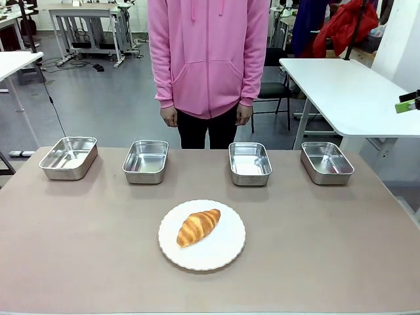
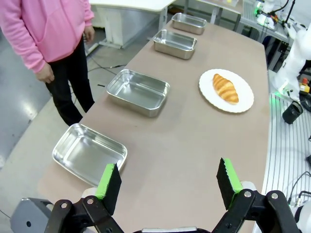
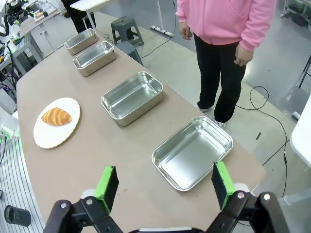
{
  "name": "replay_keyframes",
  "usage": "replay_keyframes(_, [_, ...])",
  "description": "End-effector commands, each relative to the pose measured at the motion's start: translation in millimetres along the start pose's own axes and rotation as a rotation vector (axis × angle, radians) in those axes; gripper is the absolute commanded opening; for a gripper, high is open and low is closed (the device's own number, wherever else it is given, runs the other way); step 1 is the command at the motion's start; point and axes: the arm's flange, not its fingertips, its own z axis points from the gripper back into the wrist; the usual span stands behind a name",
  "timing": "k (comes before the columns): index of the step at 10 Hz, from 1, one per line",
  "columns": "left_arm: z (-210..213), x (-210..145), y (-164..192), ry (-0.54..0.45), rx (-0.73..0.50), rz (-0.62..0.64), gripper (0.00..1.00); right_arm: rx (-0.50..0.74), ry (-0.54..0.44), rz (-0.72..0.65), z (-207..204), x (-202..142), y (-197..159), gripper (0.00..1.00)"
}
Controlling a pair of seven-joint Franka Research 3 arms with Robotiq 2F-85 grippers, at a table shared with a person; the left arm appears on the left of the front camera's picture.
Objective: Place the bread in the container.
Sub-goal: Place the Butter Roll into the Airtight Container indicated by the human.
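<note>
1. Across the front view, from edge to edge, I see the tan table [image 1: 79,262]; everything in the task sits on it.
2. At the far side stands a person in a pink hoodie [image 1: 209,59]. Their arms are down and both hands hang by the hips, clear of the tabletop.
3. Along the far edge I count four shiny steel pans in a row, all empty and well apart from each other: the left-end container [image 1: 68,157], the second container [image 1: 146,161], the third container [image 1: 250,163] and the right-end container [image 1: 326,162]. I cannot tell which one is meant for the task.
4. Nearer my side, about midway across the table, lies the round white scalloped plate [image 1: 223,252]. It is set back from the row, in front of the gap between the second and third containers.
5. My left gripper [image 2: 168,170] hangs above the table's left end with its green-padded fingers spread wide and nothing between them. The left-end container lies just beyond one finger.
6. My right gripper [image 3: 164,171] hangs above the right end, fingers likewise wide apart and empty, and the right-end container is just past them.
7. The bread [image 1: 198,227], a golden ridged croissant, lies on the plate, left of its centre and angled. It is in none of the containers, and neither gripper touches it.
</note>
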Motion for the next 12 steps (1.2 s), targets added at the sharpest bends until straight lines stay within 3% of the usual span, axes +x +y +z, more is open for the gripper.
replay_keyframes(1, [1.8, -0.8, -0.4, -0.003, 0.003, -0.017, 1.00, -0.003, -0.001, 0.000, -1.7, -0.2, 0.5, 1.00])
replay_keyframes(12, [1.8, -0.8, -0.4, -0.003, 0.003, -0.017, 1.00, -0.003, -0.001, 0.000, -1.7, -0.2, 0.5, 1.00])
